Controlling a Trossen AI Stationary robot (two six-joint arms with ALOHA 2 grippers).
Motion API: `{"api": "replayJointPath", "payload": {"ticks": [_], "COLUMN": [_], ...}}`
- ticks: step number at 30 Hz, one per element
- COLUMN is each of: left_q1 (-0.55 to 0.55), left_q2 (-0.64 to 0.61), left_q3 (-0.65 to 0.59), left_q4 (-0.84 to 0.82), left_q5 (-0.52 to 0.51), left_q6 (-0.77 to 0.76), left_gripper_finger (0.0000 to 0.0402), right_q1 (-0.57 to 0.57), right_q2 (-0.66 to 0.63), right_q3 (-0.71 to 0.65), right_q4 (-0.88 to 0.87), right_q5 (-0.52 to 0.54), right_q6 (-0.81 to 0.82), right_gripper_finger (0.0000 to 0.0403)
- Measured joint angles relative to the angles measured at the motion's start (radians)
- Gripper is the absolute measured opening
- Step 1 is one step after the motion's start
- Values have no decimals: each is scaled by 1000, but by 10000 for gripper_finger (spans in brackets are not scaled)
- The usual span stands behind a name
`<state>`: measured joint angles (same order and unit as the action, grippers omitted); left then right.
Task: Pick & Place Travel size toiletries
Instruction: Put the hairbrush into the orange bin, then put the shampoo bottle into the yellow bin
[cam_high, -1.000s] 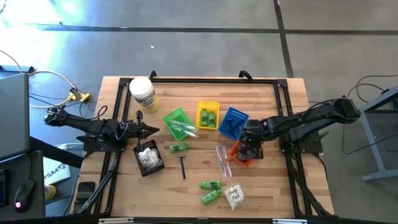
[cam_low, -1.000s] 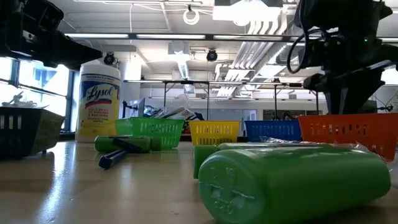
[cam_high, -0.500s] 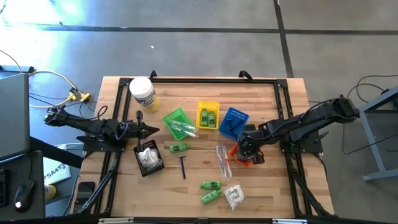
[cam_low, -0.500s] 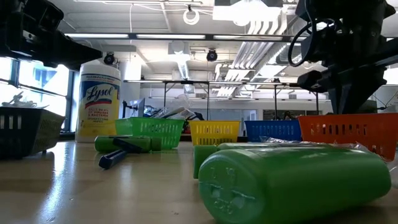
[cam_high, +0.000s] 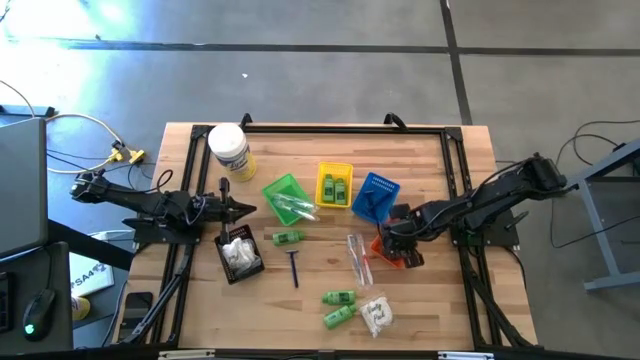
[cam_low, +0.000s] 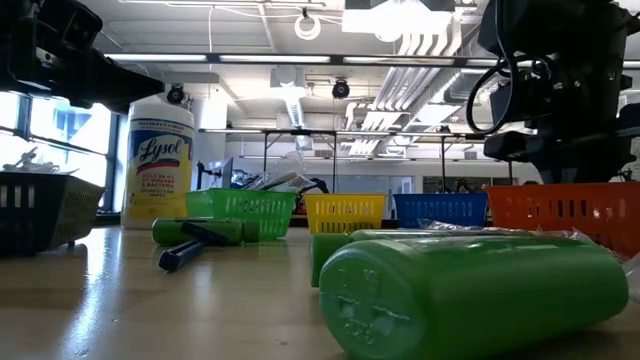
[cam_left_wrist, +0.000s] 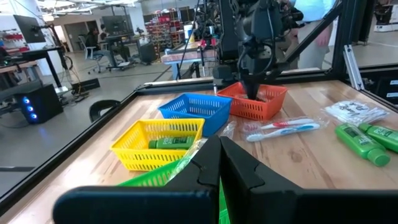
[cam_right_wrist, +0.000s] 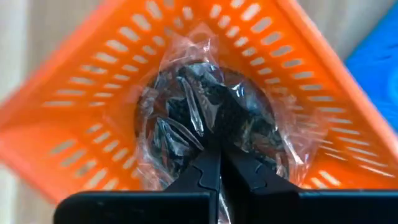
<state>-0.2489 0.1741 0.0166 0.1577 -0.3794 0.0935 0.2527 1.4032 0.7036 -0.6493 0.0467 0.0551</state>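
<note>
Right gripper reaching into orange basket, fingers closed, pinching wrapped black pouch; left gripper waiting closed, empty.

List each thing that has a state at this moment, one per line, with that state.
Right claw: shut, down in the orange basket, tips at the clear-wrapped black pouch; grip unclear.
Left claw: shut, empty, waiting by the black basket.
Black basket: holds white sachets.
Yellow basket: holds two green bottles.
Lysol jar: upright, capped.
Toothbrushes: wrapped, flat on the table.
</note>
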Motion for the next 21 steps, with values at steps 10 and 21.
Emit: {"api": "replayJointPath", "payload": {"ticks": [10, 21], "left_q1": [0, 0], "left_q2": [0, 0], "left_q3": [0, 0], "left_q4": [-3, -2], "left_q5": [3, 3], "left_q6": [-18, -17], "left_gripper_finger": [0, 0], "right_q1": [50, 172], "right_q2": [-74, -457], "right_q3": [21, 82], "right_q4": [-12, 189], "right_q5": [118, 152], "right_q6": [-32, -94], "right_gripper_finger": [4, 3]}}
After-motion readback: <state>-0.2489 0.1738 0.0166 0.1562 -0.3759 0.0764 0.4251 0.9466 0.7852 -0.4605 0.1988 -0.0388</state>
